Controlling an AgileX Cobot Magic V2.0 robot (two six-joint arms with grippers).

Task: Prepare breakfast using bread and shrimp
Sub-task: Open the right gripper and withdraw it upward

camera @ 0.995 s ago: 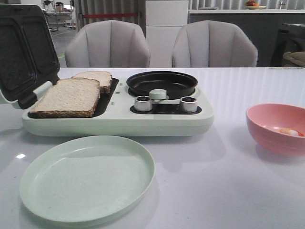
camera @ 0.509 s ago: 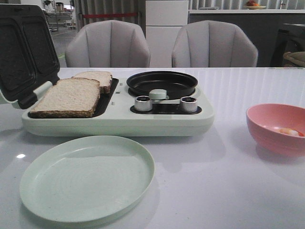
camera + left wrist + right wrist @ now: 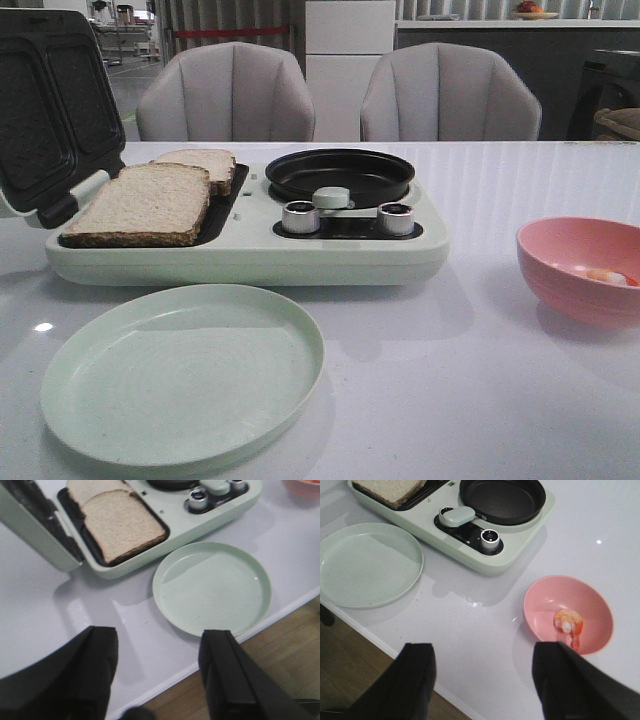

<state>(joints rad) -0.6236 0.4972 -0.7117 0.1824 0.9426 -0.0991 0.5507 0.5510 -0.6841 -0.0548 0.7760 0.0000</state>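
Two slices of bread lie overlapping on the dark grill plate of a pale green breakfast maker, its lid standing open at the left. A shrimp rests in a pink bowl at the right. An empty pale green plate sits in front of the maker. My left gripper is open above the table's front edge, near the plate. My right gripper is open too, hovering beside the bowl. Neither holds anything.
A black round pan sits in the maker's right half, with two silver knobs in front of it. Two grey chairs stand behind the table. The table's front edge drops to a wooden floor.
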